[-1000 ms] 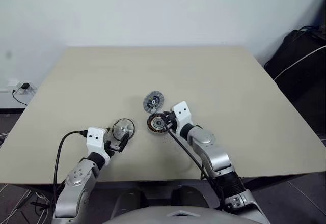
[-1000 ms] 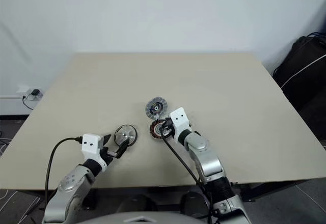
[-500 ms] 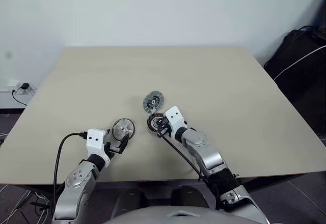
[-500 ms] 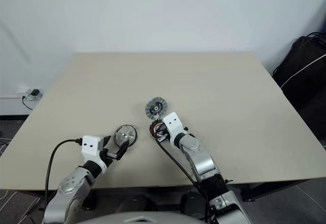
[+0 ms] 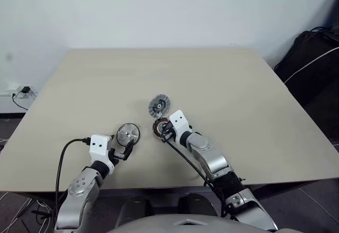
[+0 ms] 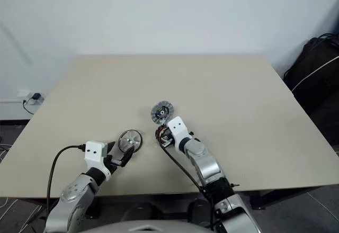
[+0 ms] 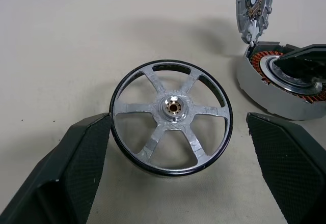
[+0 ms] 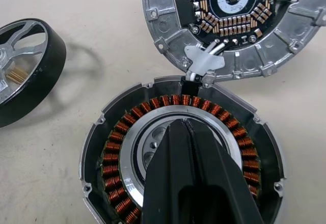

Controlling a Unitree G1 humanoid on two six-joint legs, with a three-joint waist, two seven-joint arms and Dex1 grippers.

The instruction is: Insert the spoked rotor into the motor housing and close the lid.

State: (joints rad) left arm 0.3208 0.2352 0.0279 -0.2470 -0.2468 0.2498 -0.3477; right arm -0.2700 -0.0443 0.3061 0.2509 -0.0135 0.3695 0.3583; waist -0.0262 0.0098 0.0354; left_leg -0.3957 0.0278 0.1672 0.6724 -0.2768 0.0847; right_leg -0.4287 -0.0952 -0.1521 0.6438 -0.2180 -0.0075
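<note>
Jaws: left gripper (image 7: 178, 173) is being held apart around the rotor (image 7: 171, 116); right gripper (image 8: 184, 127) is being kept together over the housing (image 8: 178, 158).

The spoked rotor (image 7: 172, 116) between the left gripper's black textured fingers (image 7: 81, 152) is silver with 6 spokes, a brass-coloured hub and black rim. The motor housing (image 8: 122, 183) is silver-grey, ringed with copper windings. The lid (image 8: 244, 25) shows a black board.
</note>
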